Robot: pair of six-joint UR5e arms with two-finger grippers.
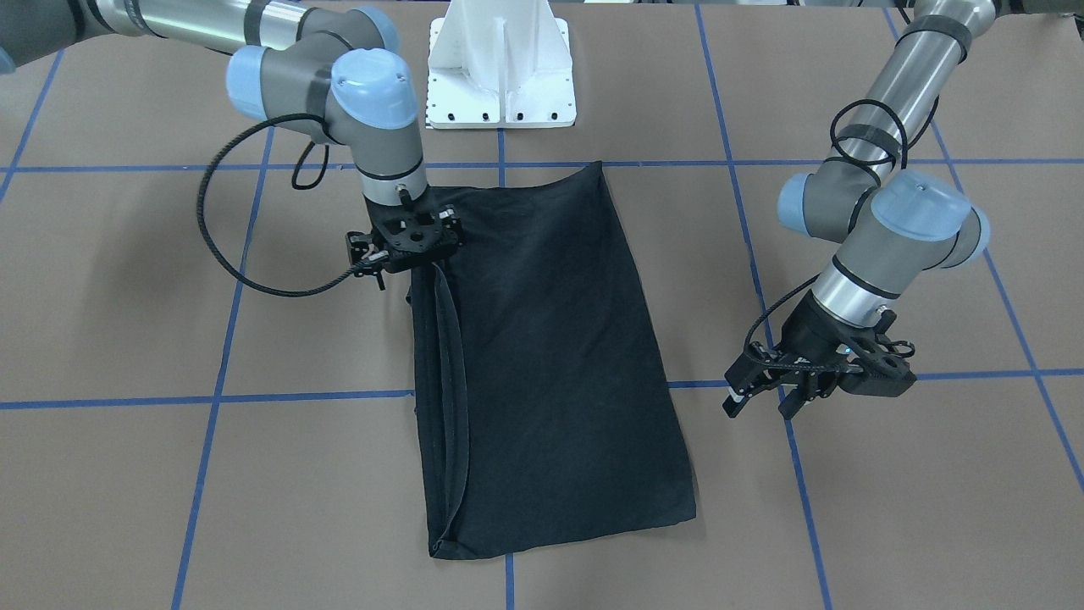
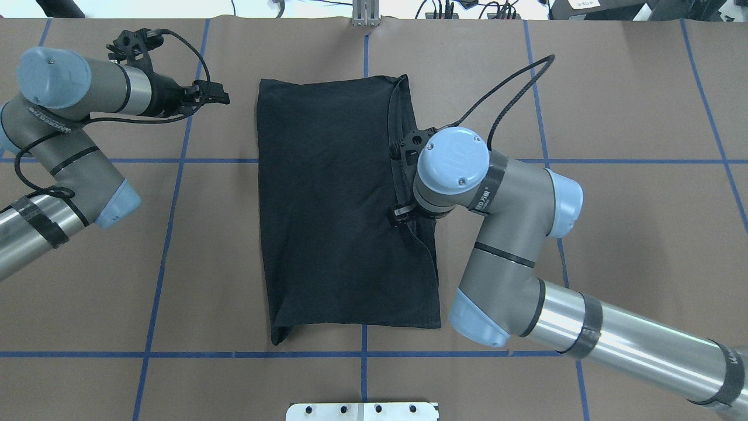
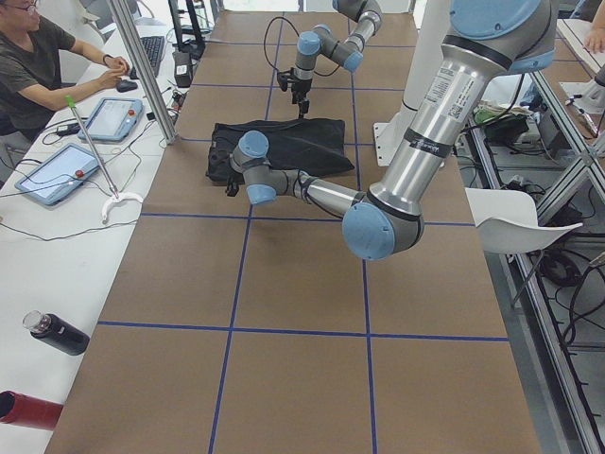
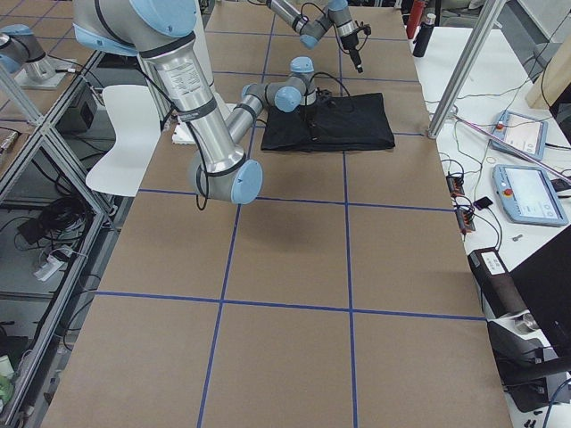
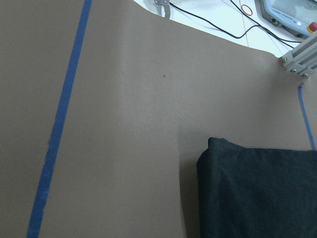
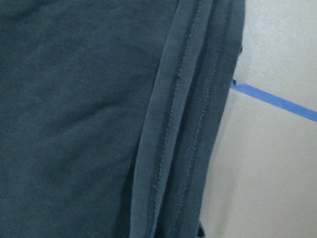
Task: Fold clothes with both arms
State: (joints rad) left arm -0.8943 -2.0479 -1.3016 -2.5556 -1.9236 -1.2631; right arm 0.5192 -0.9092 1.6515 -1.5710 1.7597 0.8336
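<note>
The black T-shirt lies folded into a long rectangle on the brown table, plain side up, with no logo showing. It also shows in the overhead view. Stacked hems run along its edge on my right arm's side. My right gripper points straight down at that hemmed edge, close over the cloth. Its fingers are wide open. My left gripper hovers open and empty beside the shirt's opposite long edge, apart from it. The left wrist view shows a shirt corner.
The white pedestal base stands at the robot's side of the table, just beyond the shirt's end. Blue tape lines grid the brown table. An operator sits by a side bench with tablets and bottles.
</note>
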